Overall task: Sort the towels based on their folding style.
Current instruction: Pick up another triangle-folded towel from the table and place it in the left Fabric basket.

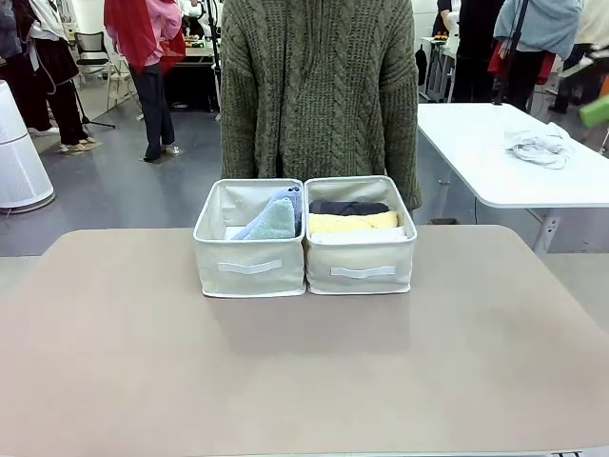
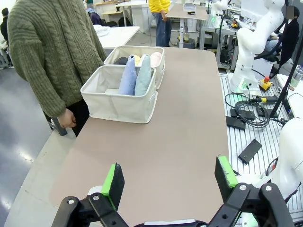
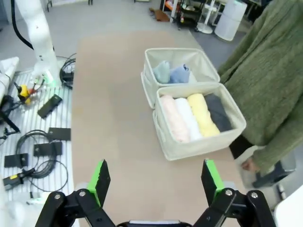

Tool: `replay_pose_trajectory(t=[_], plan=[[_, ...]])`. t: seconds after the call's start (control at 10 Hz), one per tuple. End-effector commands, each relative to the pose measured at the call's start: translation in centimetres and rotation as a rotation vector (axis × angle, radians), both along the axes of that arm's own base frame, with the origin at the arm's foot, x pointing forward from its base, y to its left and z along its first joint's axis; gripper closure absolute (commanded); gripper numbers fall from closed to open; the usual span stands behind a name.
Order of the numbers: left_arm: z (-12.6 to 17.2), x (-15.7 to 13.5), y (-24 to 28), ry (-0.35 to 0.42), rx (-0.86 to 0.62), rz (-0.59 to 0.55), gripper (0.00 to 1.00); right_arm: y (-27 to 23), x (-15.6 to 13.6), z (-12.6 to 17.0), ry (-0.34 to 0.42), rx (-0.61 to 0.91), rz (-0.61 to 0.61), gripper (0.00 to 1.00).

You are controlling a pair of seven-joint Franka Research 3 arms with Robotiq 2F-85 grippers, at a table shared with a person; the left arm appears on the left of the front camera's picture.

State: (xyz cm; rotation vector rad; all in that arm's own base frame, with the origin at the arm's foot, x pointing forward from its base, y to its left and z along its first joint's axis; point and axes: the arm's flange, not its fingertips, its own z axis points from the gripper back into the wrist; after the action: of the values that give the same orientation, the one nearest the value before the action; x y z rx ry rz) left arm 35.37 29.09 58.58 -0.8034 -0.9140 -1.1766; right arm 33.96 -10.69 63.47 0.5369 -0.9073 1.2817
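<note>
Table [image 1: 304,371]: broad tan surface, bare in the foreground, carrying both bins at its far edge just in front of the person [image 1: 319,86] in a green knit sweater, presumably so each bin sits within reach of both sides. Left bin [image 1: 249,252] and right bin [image 1: 361,249]: pale fabric boxes set side by side, walls touching, one per folding style so that the two styles stay separated. Right bin contents: four rolled towels lying parallel and packed against one another, in order pink roll [image 3: 173,124], white roll [image 3: 188,118], yellow roll [image 3: 203,113], dark grey roll [image 3: 218,111]; laid flat because cylinders nest that way. Left bin contents: two cone towels, pale green cone [image 3: 162,72] and lavender-blue cone [image 3: 180,73], standing tips up and leaning together. Judged complete: no towel lies loose on the table. Left tool [image 2: 170,178] and right tool [image 3: 155,179]: released, jaws spread wide, grasping nothing, held well back from the bins above bare table.
</note>
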Motion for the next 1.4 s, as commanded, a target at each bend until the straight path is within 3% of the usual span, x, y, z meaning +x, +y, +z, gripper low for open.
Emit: replay_pose_trajectory(t=[0.0, 0.3, 0.5, 0.6, 0.7, 0.8, 1.3], plan=[[0.1, -0.2, -0.1, -0.003, 0.012, 0.003, 0.00, -4.8, -0.9, -3.5, 0.030, 0.060, -0.026, 0.00], [0.1, -0.2, -0.1, -0.003, 0.012, 0.003, 0.00, -11.7, -1.7, -8.1, 0.007, 0.151, -0.003, 0.00], [0.1, -0.2, -0.1, -0.003, 0.012, 0.003, 0.00, -14.5, -0.4, -9.6, -0.014, 0.188, 0.010, 0.00], [0.1, -0.2, -0.1, -0.003, 0.012, 0.003, 0.00, -15.7, 0.4, -9.6, -0.040, 0.222, 0.004, 0.00], [0.1, -0.2, -0.1, -0.003, 0.012, 0.003, 0.00, -16.2, -0.6, -10.0, -0.053, 0.244, 0.006, 0.00], [0.1, -0.2, -0.1, -0.003, 0.012, 0.003, 0.00, -17.3, 1.3, -10.0, -0.062, 0.269, 0.017, 0.00], [0.1, -0.2, -0.1, -0.003, 0.012, 0.003, 0.00, -16.6, 0.6, -10.4, -0.042, 0.249, -0.005, 0.00]])
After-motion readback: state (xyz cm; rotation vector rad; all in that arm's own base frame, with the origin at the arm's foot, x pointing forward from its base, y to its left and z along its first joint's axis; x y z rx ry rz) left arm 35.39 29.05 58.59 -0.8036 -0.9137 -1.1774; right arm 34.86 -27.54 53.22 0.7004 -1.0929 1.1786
